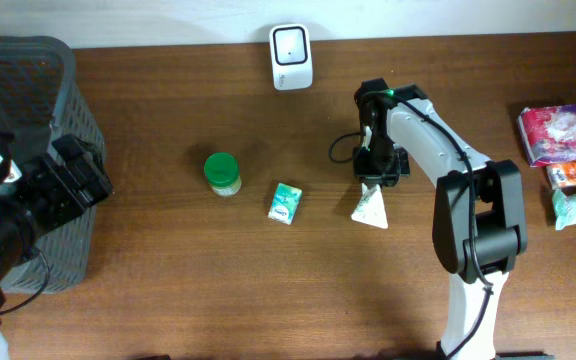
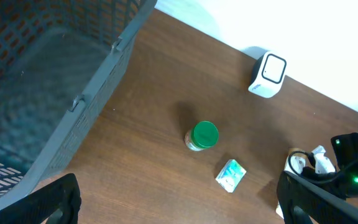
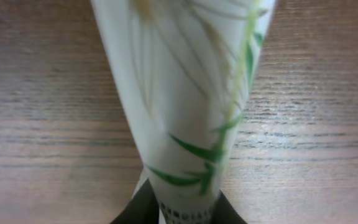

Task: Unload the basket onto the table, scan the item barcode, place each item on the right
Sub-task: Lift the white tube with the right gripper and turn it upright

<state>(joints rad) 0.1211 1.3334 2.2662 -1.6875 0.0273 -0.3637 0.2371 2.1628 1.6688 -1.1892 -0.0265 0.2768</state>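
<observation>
The item is a white tube (image 1: 371, 207) printed with green leaves, lying on the wooden table. In the right wrist view the tube (image 3: 185, 93) fills the middle of the frame. My right gripper (image 3: 179, 208) is shut on its narrow end, a dark finger pressed against each side. The white barcode scanner (image 1: 291, 57) stands at the table's back edge, apart from the tube, and the left wrist view shows this scanner (image 2: 268, 74) too. My left gripper (image 2: 179, 202) hovers wide open high above the table with nothing between its fingers.
A grey mesh basket (image 1: 28, 150) stands at the far left under my left arm. A green-lidded jar (image 1: 222, 173) and a small teal packet (image 1: 285, 203) lie mid-table. Several coloured packs (image 1: 560, 135) sit at the right edge.
</observation>
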